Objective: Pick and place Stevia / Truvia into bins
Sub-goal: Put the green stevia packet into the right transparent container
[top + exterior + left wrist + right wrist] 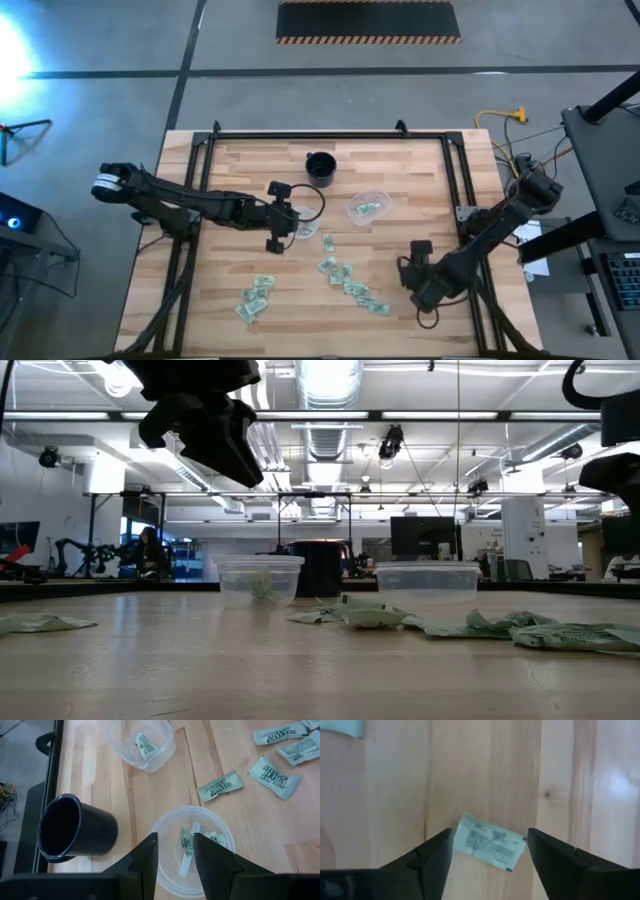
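Green-and-white Stevia / Truvia packets lie flat on the wooden table in two loose groups. One clear bin stands on the table below my left gripper and holds a few packets. The gripper hangs open above it with nothing between its fingers. The second clear bin holds a packet too. My right gripper points down at the near right, open wide. A single packet lies flat on the table between its fingers, untouched.
A black round cup stands upright near the far edge, behind the two bins. A black metal frame runs round the table's far, left and right sides. Bare wood lies between the packet groups and along the near edge.
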`<state>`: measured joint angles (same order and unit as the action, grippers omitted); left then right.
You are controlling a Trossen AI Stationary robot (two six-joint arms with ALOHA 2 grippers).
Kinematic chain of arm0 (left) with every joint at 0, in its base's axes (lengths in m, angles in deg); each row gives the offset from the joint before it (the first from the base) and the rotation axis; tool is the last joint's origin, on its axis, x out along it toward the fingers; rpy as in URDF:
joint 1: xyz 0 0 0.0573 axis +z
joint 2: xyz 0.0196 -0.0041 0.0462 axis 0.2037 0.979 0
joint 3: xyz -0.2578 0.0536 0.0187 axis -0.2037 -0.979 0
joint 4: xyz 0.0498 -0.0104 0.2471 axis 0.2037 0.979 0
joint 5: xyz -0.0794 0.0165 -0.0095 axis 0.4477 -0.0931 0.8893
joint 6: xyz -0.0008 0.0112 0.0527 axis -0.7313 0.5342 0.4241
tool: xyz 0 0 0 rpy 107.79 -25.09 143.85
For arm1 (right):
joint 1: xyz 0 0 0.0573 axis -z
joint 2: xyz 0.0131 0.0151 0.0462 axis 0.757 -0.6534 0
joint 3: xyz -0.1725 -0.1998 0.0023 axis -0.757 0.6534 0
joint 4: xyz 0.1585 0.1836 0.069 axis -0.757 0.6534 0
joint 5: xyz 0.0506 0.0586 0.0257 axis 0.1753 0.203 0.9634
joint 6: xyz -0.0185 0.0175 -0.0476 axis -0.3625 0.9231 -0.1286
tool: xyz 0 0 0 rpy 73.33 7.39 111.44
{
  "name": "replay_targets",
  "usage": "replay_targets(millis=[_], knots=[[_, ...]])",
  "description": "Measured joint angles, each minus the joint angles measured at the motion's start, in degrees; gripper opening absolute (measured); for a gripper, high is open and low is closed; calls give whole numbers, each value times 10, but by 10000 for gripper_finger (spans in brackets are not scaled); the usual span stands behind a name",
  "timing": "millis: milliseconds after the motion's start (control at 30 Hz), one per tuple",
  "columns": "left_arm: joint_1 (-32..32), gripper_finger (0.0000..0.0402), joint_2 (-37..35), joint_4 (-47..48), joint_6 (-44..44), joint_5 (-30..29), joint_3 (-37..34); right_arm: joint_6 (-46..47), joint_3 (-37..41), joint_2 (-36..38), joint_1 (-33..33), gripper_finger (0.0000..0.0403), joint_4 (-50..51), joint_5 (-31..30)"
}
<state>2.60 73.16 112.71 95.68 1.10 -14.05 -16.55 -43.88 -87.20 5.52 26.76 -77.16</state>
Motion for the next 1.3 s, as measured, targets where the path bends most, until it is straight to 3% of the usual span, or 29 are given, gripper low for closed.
replay_targets(millis=[133,333,567,800,1300], knots=[[0,107,0,0,0,0,0,31,20,2,20,273,-2,38],[0,107,0,0,0,0,-2,35,40,2,33,303,-38,49],[0,107,0,0,1,0,-2,41,61,4,45,305,-69,97],[0,107,0,0,1,0,-2,37,57,4,44,265,-72,102],[0,107,0,0,1,0,-2,32,58,9,43,130,-66,108]])
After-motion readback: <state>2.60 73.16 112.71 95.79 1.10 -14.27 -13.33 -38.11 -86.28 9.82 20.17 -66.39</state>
